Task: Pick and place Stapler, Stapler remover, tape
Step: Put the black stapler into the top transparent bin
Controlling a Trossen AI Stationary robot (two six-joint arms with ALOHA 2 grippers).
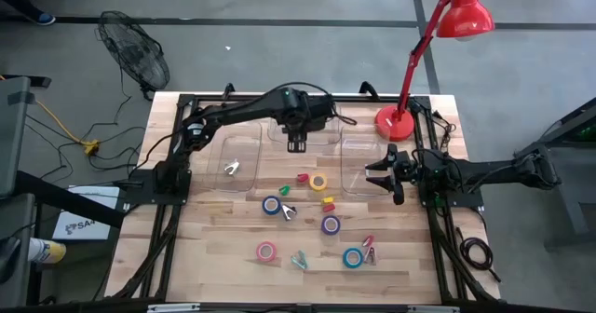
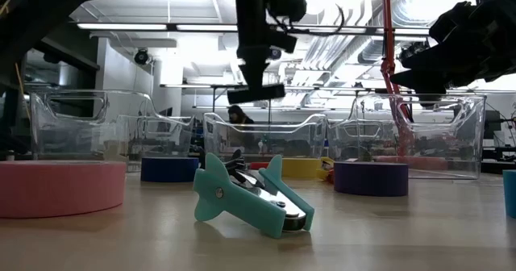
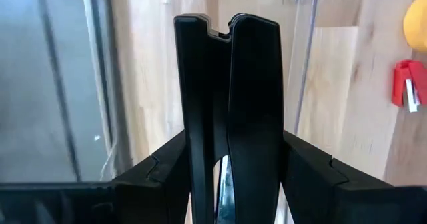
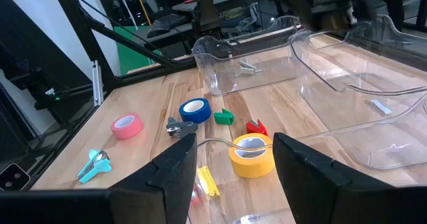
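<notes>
While the left gripper (image 1: 296, 145) clamps the black stapler (image 3: 230, 111) | stapler juts forward between its fingers, hanging above the middle clear bin (image 1: 328, 138) | right gripper (image 1: 383, 179), fingers apart and empty, waits well aside.

A robotics laboratory in an open industrial hall. A wooden table (image 1: 233, 234) on a black metal frame (image 1: 158, 248) stands on bare grey concrete floor (image 1: 279, 52), with trailing cables (image 1: 88, 136) and a floor fan (image 1: 135, 52); overhead run exposed ducts and pipework (image 2: 201, 13).
</notes>
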